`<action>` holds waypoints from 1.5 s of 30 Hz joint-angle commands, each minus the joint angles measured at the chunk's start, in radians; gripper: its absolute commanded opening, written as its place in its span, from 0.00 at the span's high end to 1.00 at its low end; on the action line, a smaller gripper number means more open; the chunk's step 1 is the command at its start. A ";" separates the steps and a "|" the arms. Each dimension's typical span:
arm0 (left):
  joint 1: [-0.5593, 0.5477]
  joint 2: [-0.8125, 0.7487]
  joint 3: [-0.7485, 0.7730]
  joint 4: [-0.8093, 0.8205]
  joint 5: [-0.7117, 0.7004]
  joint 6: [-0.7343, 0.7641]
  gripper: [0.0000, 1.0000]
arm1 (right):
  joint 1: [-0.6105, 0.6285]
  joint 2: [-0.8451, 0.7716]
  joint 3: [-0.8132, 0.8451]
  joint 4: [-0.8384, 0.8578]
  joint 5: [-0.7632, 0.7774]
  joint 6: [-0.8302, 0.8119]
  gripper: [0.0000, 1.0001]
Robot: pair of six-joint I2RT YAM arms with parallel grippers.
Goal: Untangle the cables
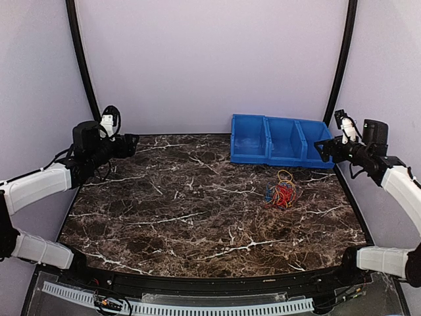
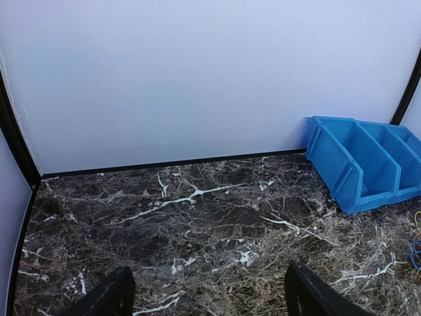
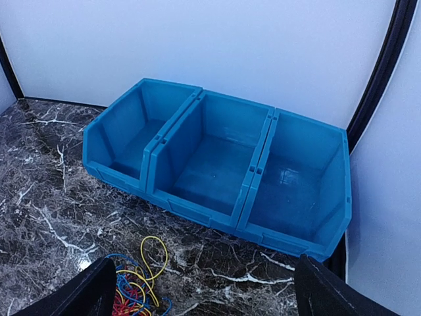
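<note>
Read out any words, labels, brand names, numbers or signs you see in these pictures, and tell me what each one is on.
No readable text in any view.
The blue bins: plain plastic, no label or number visible.
The cables: no print that can be made out; too thin to tell.
The table: only a marble pattern, no markings.
The wall: blank.

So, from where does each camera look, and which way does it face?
Top external: above and behind the robot, facing down over the table to the back wall; shows left gripper and right gripper.
Left wrist: low on the left arm, facing the back wall and blue bins; its fingers at the bottom.
Right wrist: on the right arm, looking down at the bins and cables; its fingers at the bottom.
Shared: top and right wrist both show bins and cables.
</note>
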 commanded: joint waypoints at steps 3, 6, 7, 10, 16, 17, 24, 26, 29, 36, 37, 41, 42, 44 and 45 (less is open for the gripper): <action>-0.010 0.015 -0.014 0.058 0.139 -0.016 0.17 | -0.015 0.054 -0.053 0.007 -0.029 -0.148 0.02; -0.045 0.030 -0.009 0.055 0.179 -0.009 0.17 | -0.017 0.115 -0.048 -0.040 -0.065 -0.235 0.03; -0.062 0.035 -0.009 0.055 0.192 -0.009 0.17 | -0.017 0.136 -0.045 -0.053 -0.072 -0.263 0.04; -0.109 0.063 0.005 0.041 0.227 -0.011 0.18 | -0.015 0.206 -0.042 -0.075 -0.073 -0.353 0.06; -0.218 0.145 0.065 -0.050 0.318 -0.002 0.18 | 0.003 0.367 0.005 -0.151 -0.047 -0.503 0.14; -0.231 0.155 0.068 -0.051 0.333 -0.007 0.18 | 0.004 0.396 0.017 -0.164 -0.047 -0.522 0.15; -0.279 0.181 0.074 -0.039 0.443 -0.032 0.18 | 0.061 0.585 0.098 -0.225 -0.034 -0.622 0.23; -0.285 0.179 0.073 -0.036 0.451 -0.033 0.18 | 0.090 0.623 0.117 -0.230 -0.031 -0.642 0.24; -0.289 0.177 0.071 -0.031 0.457 -0.031 0.18 | 0.144 0.665 0.144 -0.234 -0.041 -0.667 0.27; -0.291 0.170 0.064 -0.012 0.474 -0.014 0.18 | 0.365 0.678 0.148 -0.227 -0.110 -0.741 0.34; -0.291 0.169 0.058 -0.003 0.483 -0.014 0.18 | 0.405 0.673 0.144 -0.227 -0.117 -0.741 0.35; -0.293 0.170 0.047 0.013 0.495 -0.009 0.22 | 0.577 0.667 0.153 -0.263 -0.118 -0.738 0.40; -0.294 0.174 0.047 0.014 0.494 -0.006 0.22 | 0.616 0.663 0.160 -0.282 -0.113 -0.736 0.41; -0.297 0.181 0.045 0.014 0.491 0.000 0.24 | 0.672 0.641 0.173 -0.316 -0.111 -0.728 0.41; -0.299 0.184 0.044 0.013 0.489 0.005 0.25 | 0.681 0.624 0.177 -0.338 -0.113 -0.723 0.40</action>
